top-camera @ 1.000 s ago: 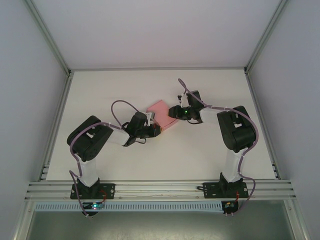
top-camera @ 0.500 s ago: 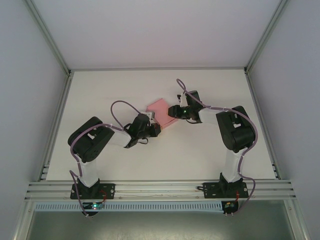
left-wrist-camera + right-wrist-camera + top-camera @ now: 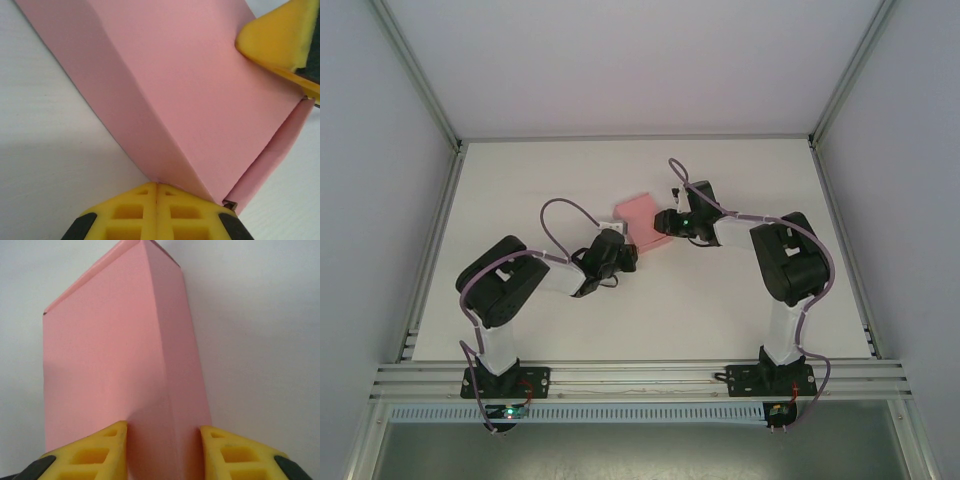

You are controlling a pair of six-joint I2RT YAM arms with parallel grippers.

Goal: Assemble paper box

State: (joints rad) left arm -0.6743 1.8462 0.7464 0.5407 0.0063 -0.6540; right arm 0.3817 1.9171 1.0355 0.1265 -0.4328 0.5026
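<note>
Desk (image 3: 520, 190), white, carries the pink paper box (image 3: 642, 212) near its middle, a little toward the far edge. The right end effector (image 3: 162, 430) clasps one end of the box between narrowly parted fingers. The left end effector (image 3: 156, 189) is closed tight, tips against the box's corner.

Two arms, same build. Left arm (image 3: 505, 285) and right arm (image 3: 790, 258): fat black joint housings with white link tubes between. A purple cable (image 3: 560, 207) loops off each arm and trails down toward the rail (image 3: 640, 372). Black bases (image 3: 505, 381) are bolted on the rail. Green light (image 3: 686, 222) on the right wrist, well above the rail. Left fingers (image 3: 125, 215) and right fingers (image 3: 90, 457): yellow, moulded with square pockets, black backing.
</note>
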